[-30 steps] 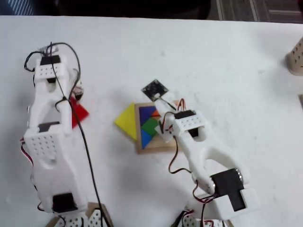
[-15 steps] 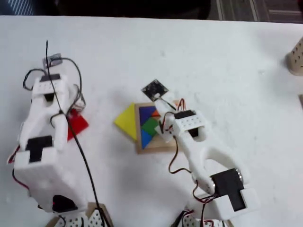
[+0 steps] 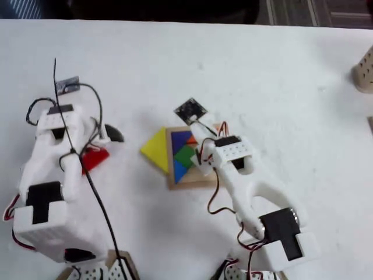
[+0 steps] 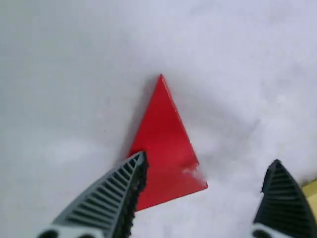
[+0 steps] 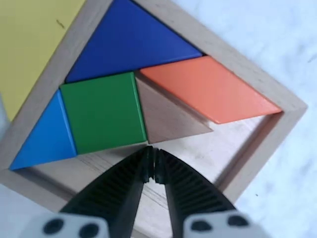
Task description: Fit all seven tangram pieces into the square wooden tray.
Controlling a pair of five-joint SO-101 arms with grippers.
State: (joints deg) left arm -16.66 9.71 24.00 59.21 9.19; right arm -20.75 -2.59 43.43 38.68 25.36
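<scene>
Overhead, the square wooden tray lies mid-table, a yellow triangle against its outer edge and a red triangle well apart beneath the left arm. Left wrist: the left gripper is spread wide around the red triangle's corner. Right wrist: the right gripper is pinched closed over the tray's bare floor, beside a green square.

The left arm and right arm are white plastic shells with grids of small holes and black servo blocks. Black and red cables loop along them. Beside the tray, a black circuit board tops the right arm. The left gripper has one grey ribbed finger and one black, the right gripper two black.
</scene>
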